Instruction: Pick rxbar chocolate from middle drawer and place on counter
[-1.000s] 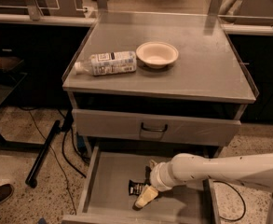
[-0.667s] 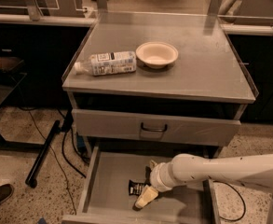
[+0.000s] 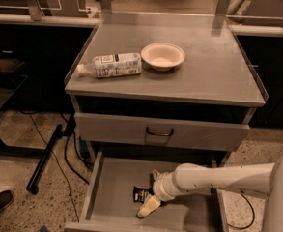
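The middle drawer [image 3: 112, 187] stands pulled open below the cabinet, a shallow grey tray. The rxbar chocolate [image 3: 141, 194], a small black wrapper with white lettering, lies on its floor near the middle. My gripper [image 3: 149, 204] reaches in from the right on a white arm, its pale fingertips [image 3: 148, 207] right beside and partly over the bar's right end. The counter [image 3: 218, 66] is the grey top surface above.
A clear white-labelled bottle [image 3: 111, 65] lies on its side on the counter's left. A cream bowl [image 3: 162, 56] sits next to it. A closed grey drawer with a dark wire handle [image 3: 159, 132] is above the open one. A black pole [image 3: 47, 158] and cables lie on the floor left.
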Robot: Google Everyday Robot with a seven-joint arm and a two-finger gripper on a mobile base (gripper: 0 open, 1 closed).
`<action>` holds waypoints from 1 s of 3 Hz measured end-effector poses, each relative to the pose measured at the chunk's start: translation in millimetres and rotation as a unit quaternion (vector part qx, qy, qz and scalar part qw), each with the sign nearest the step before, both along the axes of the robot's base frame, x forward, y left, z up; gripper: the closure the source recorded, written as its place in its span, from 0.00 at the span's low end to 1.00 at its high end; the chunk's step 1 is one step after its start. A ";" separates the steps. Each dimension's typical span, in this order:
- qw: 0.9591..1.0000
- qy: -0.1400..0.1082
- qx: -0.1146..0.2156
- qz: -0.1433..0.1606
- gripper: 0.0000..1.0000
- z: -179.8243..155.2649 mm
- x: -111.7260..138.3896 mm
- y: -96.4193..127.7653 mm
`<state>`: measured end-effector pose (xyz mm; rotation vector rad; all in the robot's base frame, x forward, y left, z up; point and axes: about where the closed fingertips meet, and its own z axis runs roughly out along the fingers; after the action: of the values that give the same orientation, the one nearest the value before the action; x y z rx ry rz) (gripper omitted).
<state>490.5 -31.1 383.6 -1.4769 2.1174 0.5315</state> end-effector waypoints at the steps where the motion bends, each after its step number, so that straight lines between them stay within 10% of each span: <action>1: 1.000 0.007 0.005 0.001 0.00 -19.4 2.9 3.2; 3: 0.999 0.031 0.011 0.004 0.10 -54.6 0.3 4.9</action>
<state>490.8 -26.1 329.0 -1.4749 2.1464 0.6083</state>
